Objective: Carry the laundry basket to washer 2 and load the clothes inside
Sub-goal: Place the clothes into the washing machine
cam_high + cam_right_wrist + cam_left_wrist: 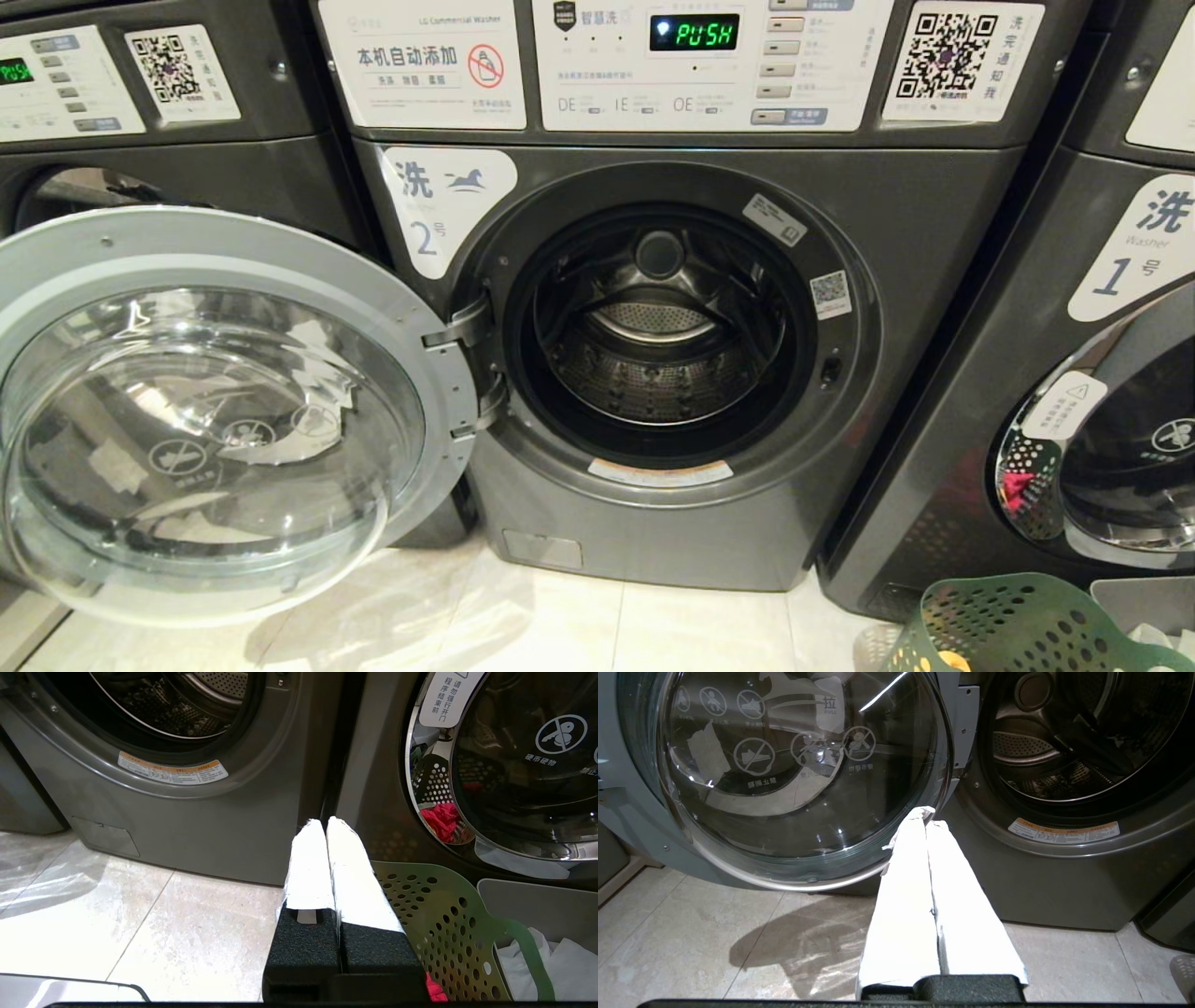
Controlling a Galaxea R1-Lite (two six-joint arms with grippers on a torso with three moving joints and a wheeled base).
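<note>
You are facing washer 2 [653, 373], a dark grey, faintly speckled front-loader. Its round door [205, 411], a pale grey ring around bulging clear glass, is standing swung wide to the left. The drum [658, 359] is showing perforated, ribbed steel, with no garment visible inside. The basket [1008, 625] is sitting on the glossy pale tiles [560, 625] at your lower right, in front of washer 1 [1074, 373]: green plastic, wavy rim, round holes. Beside it is a smooth grey bin [537, 905] holding white bags [551, 956]. A pinkish-red garment [432, 989] is peeking from the basket. Left gripper [927, 817] and right gripper [325, 822] are both hanging low with white-wrapped tapered fingers pressed together, gripping nothing.
</note>
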